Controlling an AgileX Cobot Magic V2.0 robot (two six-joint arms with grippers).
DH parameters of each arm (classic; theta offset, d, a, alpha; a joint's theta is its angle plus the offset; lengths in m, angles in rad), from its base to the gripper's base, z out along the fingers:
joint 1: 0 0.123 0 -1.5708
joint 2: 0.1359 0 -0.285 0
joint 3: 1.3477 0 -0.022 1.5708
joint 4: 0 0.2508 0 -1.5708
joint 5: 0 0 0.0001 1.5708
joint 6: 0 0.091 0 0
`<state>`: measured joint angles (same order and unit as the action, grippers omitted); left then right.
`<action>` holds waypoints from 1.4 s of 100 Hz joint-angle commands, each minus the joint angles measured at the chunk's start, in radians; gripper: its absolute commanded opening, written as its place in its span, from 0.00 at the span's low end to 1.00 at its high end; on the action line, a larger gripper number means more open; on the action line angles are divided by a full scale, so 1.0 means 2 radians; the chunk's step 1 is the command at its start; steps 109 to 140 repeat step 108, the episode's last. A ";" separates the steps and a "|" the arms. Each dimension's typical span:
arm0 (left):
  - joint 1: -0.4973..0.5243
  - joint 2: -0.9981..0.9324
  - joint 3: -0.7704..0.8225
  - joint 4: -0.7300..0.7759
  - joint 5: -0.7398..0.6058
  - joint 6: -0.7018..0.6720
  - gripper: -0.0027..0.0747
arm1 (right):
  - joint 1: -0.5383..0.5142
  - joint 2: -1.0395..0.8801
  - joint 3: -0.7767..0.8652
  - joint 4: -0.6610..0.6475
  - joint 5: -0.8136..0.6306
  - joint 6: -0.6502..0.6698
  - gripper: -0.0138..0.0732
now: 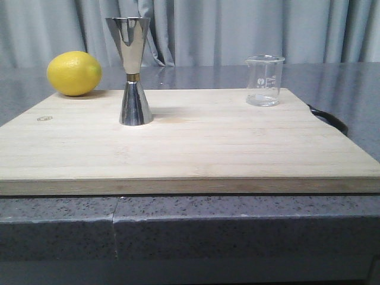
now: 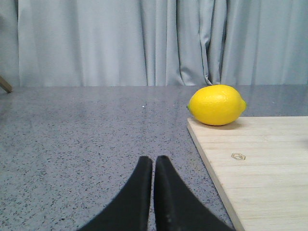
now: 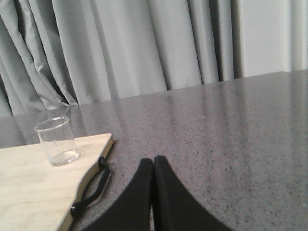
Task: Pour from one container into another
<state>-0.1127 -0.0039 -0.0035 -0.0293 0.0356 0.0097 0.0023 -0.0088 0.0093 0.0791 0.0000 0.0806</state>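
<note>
Grey curtain (image 1: 237,29) | speckled counter (image 1: 59,219) | wooden board (image 1: 196,148) | beaker (image 1: 264,81) upright

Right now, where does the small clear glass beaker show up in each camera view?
Front view: the small clear glass beaker stands upright at the far right of the pale wooden cutting board.
Left wrist view: not in it.
Right wrist view: the beaker stands on the board's corner, near the black handle loop.
Shared landmark: the wooden board, visible in all three views.
</note>
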 commanded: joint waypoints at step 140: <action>0.001 -0.014 0.007 -0.005 -0.040 -0.001 0.01 | -0.004 -0.010 0.014 -0.010 -0.043 0.003 0.08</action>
